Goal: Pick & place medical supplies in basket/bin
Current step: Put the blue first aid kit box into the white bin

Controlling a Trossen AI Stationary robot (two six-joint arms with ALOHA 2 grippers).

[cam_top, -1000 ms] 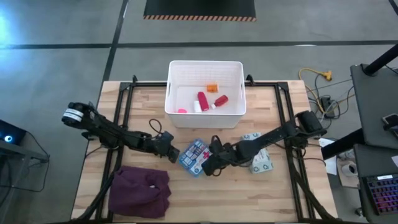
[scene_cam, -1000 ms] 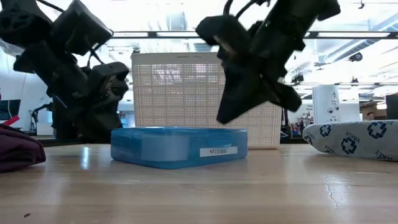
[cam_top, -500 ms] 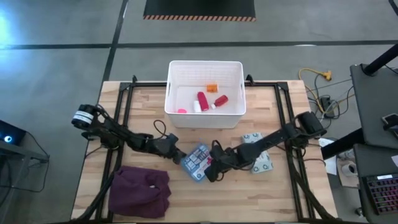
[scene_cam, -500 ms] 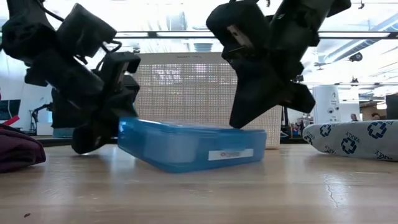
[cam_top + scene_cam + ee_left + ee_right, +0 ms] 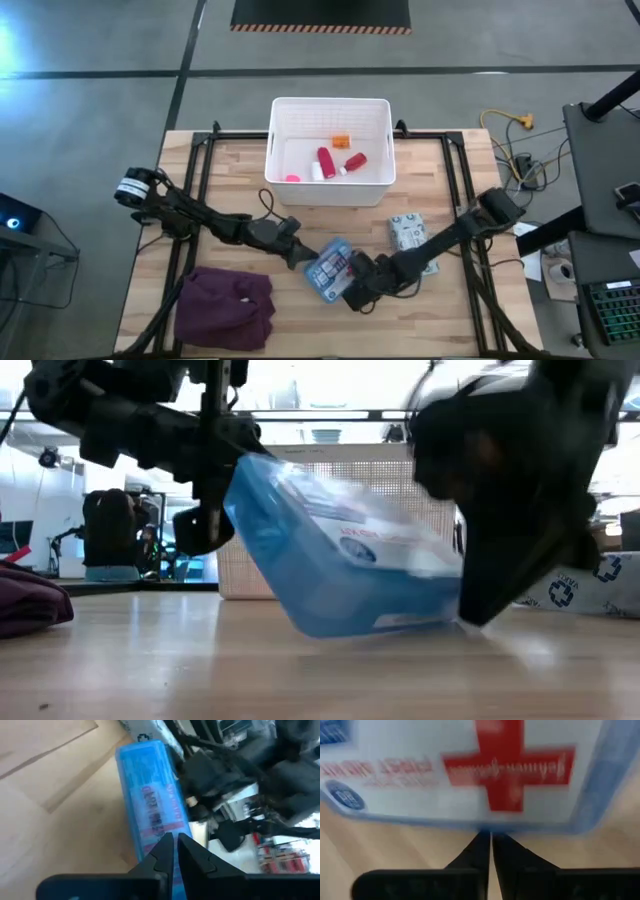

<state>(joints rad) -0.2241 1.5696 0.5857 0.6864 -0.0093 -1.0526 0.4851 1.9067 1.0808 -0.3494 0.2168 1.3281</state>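
Observation:
The blue first-aid box (image 5: 330, 268) with its red cross (image 5: 512, 762) stands tipped on the table, its left side raised and its lower right edge (image 5: 390, 628) on the wood. My left gripper (image 5: 297, 253) is shut at its left end. My right gripper (image 5: 357, 293) is shut at its near right edge. The white slotted basket (image 5: 280, 180) at the far middle holds red bottles (image 5: 324, 160) and small pieces. The pale patterned packet (image 5: 407, 232) lies flat, right of the box. My left gripper (image 5: 173, 837) presses its shut fingertips against the box's raised left end (image 5: 157, 822), coming slanting down from the table's left. That end is clear of the table. My right gripper (image 5: 487, 836) sets its shut fingertips against the box's blue rim (image 5: 485, 826) below the red cross, coming low from the right and near side. The box leans over them, its lower edge on the table.
A maroon cloth (image 5: 225, 305) lies bunched at the near left. Black frame rails (image 5: 200, 170) run along both table sides. Bare wood shows in front of the box toward the near edge.
The box lay flat; now its left side has risen and it stands steeply tipped on its right edge, having slid toward the near right. My left gripper has followed it rightward. My right gripper has moved toward the near edge and lower, staying at the box's edge.

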